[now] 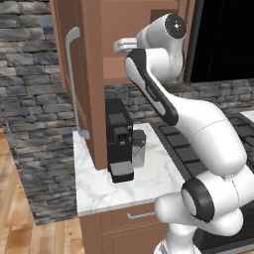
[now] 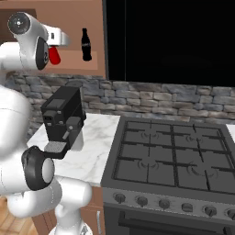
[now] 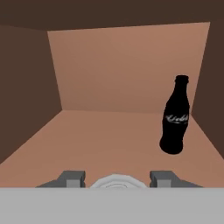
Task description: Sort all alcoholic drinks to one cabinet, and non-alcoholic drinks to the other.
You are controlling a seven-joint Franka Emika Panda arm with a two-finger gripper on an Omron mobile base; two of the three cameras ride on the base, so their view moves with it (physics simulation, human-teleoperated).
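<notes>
My gripper [image 3: 116, 177] reaches into the open brown cabinet [image 3: 92, 140] just above its shelf. It is shut on the red can [image 2: 54, 56], which hangs below the hand [image 2: 57, 38]. The can's silver top [image 3: 114, 182] shows between the two fingertips. A small black cola-style bottle [image 3: 175, 116] with a label band stands upright on the shelf, ahead and to the right of the gripper and apart from it. From the right base view the bottle [image 2: 86, 44] is just right of the can. The cabinet door [image 1: 74, 84] stands swung open, its curved grey handle [image 1: 72, 79] facing out.
A black coffee machine [image 1: 119, 141] stands on the white marble counter [image 1: 149, 181] below the cabinet. A black stove [image 2: 174, 156] lies to its right, with a dark panel [image 2: 170, 36] above it. The shelf's left half is bare wood.
</notes>
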